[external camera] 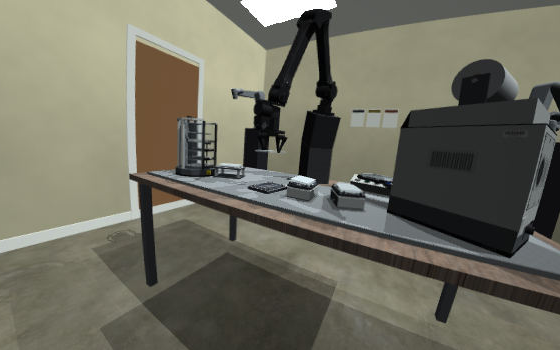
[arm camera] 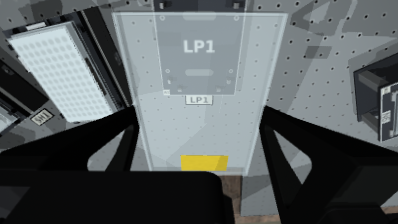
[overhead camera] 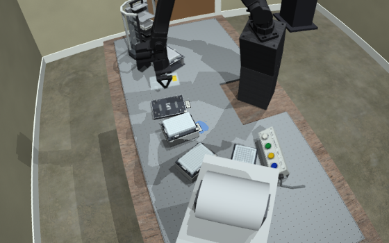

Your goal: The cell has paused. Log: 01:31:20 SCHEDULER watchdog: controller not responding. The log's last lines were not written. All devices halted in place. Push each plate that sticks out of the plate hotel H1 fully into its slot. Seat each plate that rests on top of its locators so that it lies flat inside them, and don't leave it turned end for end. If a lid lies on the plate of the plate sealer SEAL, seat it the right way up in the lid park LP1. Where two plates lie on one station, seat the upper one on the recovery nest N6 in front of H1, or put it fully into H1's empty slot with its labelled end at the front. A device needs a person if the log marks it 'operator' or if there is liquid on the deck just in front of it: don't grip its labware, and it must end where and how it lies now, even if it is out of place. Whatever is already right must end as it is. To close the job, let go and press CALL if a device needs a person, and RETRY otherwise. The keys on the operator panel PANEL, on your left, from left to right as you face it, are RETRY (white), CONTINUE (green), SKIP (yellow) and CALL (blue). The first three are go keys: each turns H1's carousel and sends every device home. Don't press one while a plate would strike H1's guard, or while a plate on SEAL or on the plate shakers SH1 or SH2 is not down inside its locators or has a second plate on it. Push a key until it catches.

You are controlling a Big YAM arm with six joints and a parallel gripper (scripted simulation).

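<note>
My gripper (overhead camera: 164, 83) hangs high above the deck and is shut on a clear lid (arm camera: 200, 90) with a yellow mark (arm camera: 204, 163) at its near end. The lid spans the gap between my two fingers. It also shows in the exterior view as a thin flat sheet (external camera: 268, 151) under the gripper (external camera: 270, 145). The lid park LP1 (overhead camera: 169, 105) is a dark flat plate below and just ahead of the lid; I see its label through the lid (arm camera: 200, 47). The sealer SEAL (overhead camera: 232, 201) stands at the near end with a white well plate (overhead camera: 244, 153) on its stage.
A shaker with a white plate (overhead camera: 179, 126) has a blue puddle (overhead camera: 202, 126) beside it. A second shaker's plate (overhead camera: 194, 160) sits skewed. The hotel H1 (overhead camera: 136, 24) and a nest with a plate (overhead camera: 173, 57) are at the far end. The panel (overhead camera: 272, 150) lies right of the sealer.
</note>
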